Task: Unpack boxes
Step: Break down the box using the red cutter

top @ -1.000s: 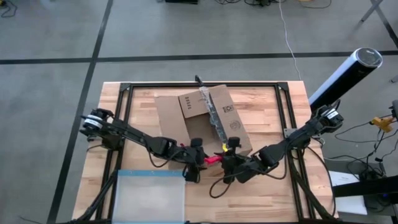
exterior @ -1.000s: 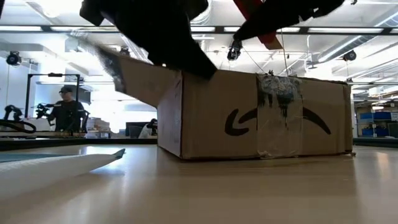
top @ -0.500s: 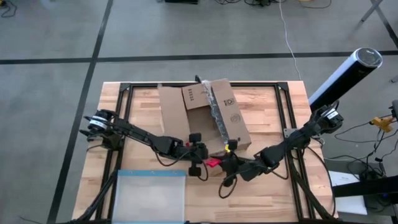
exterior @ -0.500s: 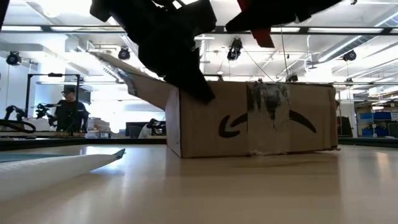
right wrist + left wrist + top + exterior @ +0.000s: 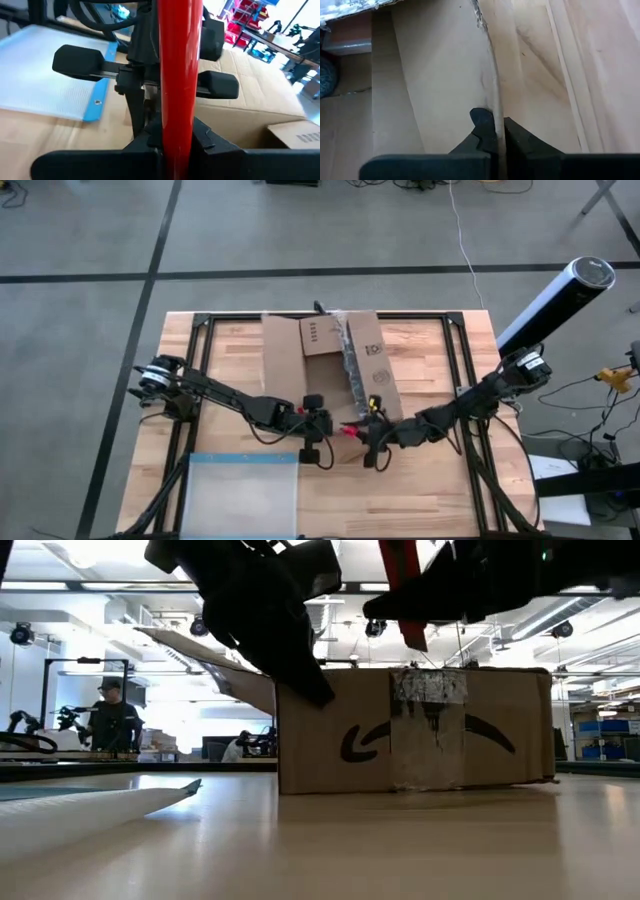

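At the box (image 5: pixel 335 370) near edge: left gripper (image 5: pixel 312 423) pinching flap (image 5: pixel 440 85) back, right gripper (image 5: pixel 368 432) clamping red tool (image 5: pixel 176 65) for tape (image 5: pixel 428 730).

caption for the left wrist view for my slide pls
Left tool shut on the edge of the cardboard box flap, with the wooden table beyond it.

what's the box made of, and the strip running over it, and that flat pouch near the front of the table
The box looks like plain brown cardboard: matte, with a thin raw flap edge showing in the left wrist view. The strip over its seam seems to be clear plastic tape, glossy and wrinkled. The pouch looks like translucent plastic film with a blue edge; the right wrist view suggests a fine dotted texture, possibly bubble lining.
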### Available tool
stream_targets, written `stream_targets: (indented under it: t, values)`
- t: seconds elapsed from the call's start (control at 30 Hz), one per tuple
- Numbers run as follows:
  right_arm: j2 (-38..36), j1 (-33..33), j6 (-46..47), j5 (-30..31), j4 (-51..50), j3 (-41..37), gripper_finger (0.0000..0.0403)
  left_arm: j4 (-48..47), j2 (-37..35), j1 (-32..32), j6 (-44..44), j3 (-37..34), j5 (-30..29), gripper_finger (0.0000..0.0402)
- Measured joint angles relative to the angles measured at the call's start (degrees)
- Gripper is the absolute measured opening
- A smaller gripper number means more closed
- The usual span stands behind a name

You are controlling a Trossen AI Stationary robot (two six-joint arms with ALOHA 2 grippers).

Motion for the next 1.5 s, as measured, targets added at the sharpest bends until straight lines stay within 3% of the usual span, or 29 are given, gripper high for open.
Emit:
stream_targets:
  t: [0.27, 0.6, 0.97, 1.2, 1.5]
  values:
    - [0.02, -3.87, 2.59, -7.23, 2.62, -2.13, 0.0009, -0.30, -0.02, 0.00, 0.03, -0.07, 0.38, 0.0000]
    - [0.27, -4.06, 5.82, -7.59, -0.46, -2.77, 0.0009, -0.58, 0.02, -0.02, -0.10, -0.11, 0.49, 0.0000]
    - [-4.94, -2.36, 10.68, -6.93, -10.36, -2.76, 0.0009, -0.88, 0.07, 0.21, -2.50, -0.07, 0.90, 0.0000]
    - [-10.76, 1.87, 15.82, -2.40, -19.87, -2.83, 0.0009, 0.29, 0.16, 0.86, -3.55, 0.00, 1.43, 0.0000]
    - [-12.15, 4.99, 20.05, 0.81, -24.66, -2.71, 0.0009, 0.83, 0.24, 1.20, -4.40, 0.02, 1.32, 0.0000]
